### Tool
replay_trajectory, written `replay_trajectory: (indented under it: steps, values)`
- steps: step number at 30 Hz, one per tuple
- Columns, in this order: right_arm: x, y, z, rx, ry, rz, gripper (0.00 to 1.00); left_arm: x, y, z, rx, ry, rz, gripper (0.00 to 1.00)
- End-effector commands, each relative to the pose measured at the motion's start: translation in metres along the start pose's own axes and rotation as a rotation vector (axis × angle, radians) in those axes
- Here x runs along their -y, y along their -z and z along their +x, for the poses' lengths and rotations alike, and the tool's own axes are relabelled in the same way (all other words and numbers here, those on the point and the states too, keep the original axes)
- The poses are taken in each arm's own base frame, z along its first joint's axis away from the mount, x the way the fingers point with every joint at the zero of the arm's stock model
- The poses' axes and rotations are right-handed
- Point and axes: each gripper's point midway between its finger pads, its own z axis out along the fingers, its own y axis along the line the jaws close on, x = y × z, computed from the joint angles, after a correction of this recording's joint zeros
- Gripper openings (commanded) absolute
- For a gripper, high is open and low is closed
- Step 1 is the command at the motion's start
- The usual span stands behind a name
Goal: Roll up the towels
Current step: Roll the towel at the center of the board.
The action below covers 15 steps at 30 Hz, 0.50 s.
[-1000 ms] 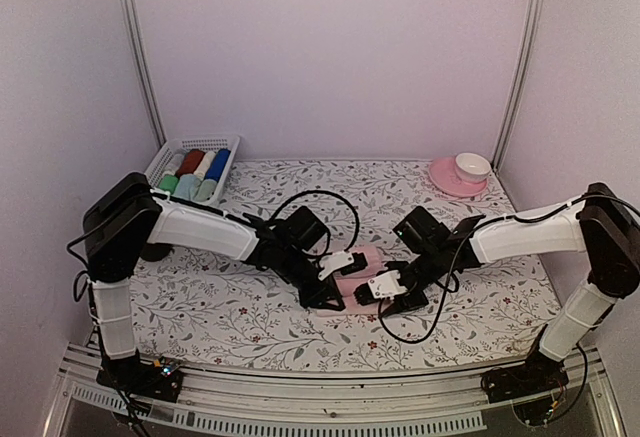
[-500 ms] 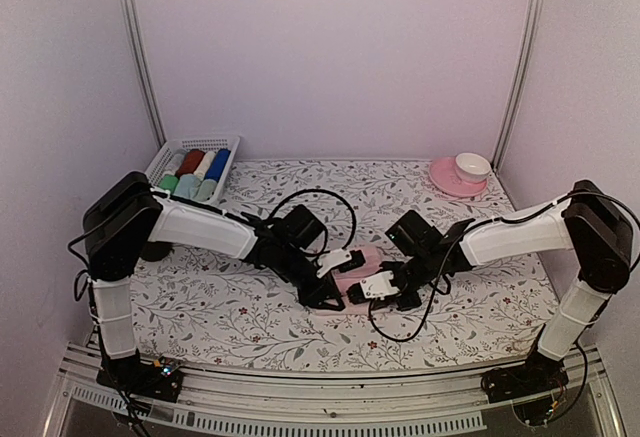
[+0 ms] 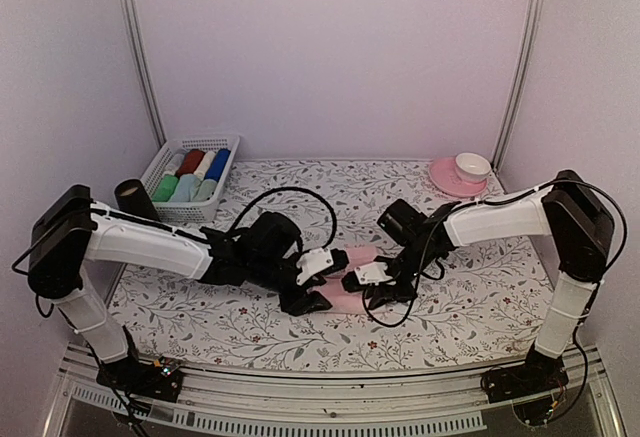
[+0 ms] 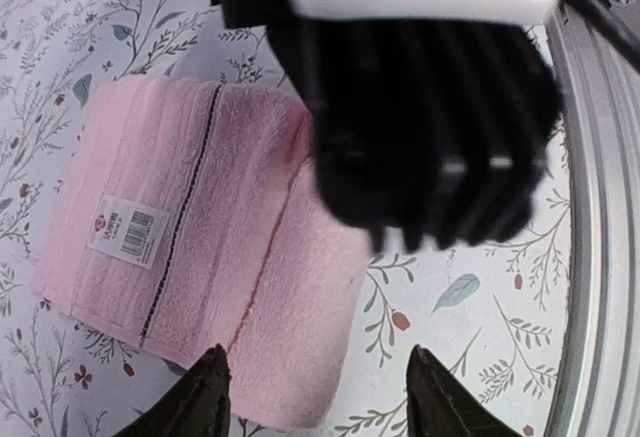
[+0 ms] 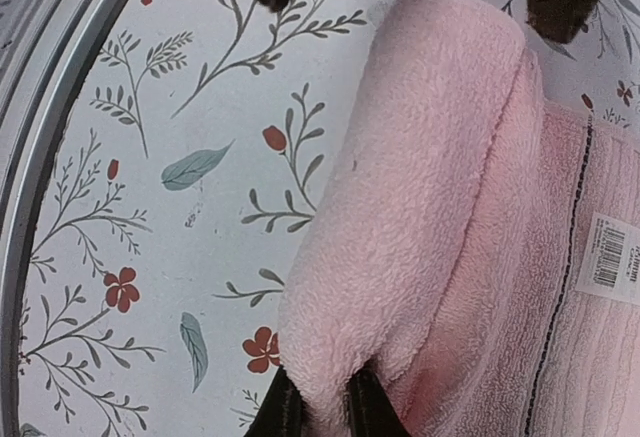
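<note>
Counter (image 3: pixel 200 307), floral cover: its middle is hidden under both arms in the top view.

Left arm (image 3: pixel 150 247) reaches in low from the left, right arm (image 3: pixel 495 222) from the right. They meet at centre.

Basket (image 3: pixel 190 142), far-left corner: rolled cloths (image 3: pixel 195 175) in dark red, white, blue and mint. Too small to count the mint ones.

Dark cylinder (image 3: pixel 130 197) stands just beside the basket. Cannot identify it.

Pink towel (image 3: pixel 347 297) lies flat on the counter at centre and is mostly covered by the pincers in the top view. Left wrist view: the towel (image 4: pixel 200 247) shows a dark stripe, and its right part is blocked by a black body. Right wrist view: one edge (image 5: pixel 420 187) is turned over into a thick roll.

Saucer (image 3: pixel 455 179) with cup (image 3: pixel 472 165) sits at the far right, well apart from the arms.

Left pincer (image 3: pixel 312 297) (image 4: pixel 320 397): jaws spread and clamping nothing, with the towel's edge between the tips.

Right pincer (image 3: pixel 372 292) (image 5: pixel 322 407): jaws nipped together on the end of the roll, cloth pinched between them.

White label (image 4: pixel 125 229) on the towel: print unreadable, and cut off at the frame edge in the right wrist view.

Versus half a second ago:
- The left arm's shoulder has swung down and leftward, uncovering the cylinder.
- The right elbow has drawn inward.
- Both pincers sit slightly further left.
</note>
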Motion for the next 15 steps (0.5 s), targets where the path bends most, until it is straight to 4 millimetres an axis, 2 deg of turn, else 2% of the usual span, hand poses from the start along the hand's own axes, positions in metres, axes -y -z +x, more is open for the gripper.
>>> replay_trajectory:
  steps: [1, 6, 8, 15]
  values:
    - [-0.02, -0.003, 0.005, 0.029, -0.135, -0.181, 0.06, 0.008, -0.004, -0.004, 0.025, -0.169, -0.125, 0.6]
    - [-0.024, -0.003, 0.01, 0.053, -0.242, -0.285, 0.07, 0.018, -0.01, -0.002, 0.035, -0.253, -0.166, 0.6]
    - [-0.014, 0.001, 0.004, 0.074, -0.26, -0.29, 0.07, 0.018, -0.012, -0.003, 0.037, -0.271, -0.179, 0.6]
    - [-0.015, -0.002, 0.008, 0.077, -0.298, -0.337, 0.07, 0.013, -0.026, -0.003, 0.008, -0.321, -0.227, 0.58]
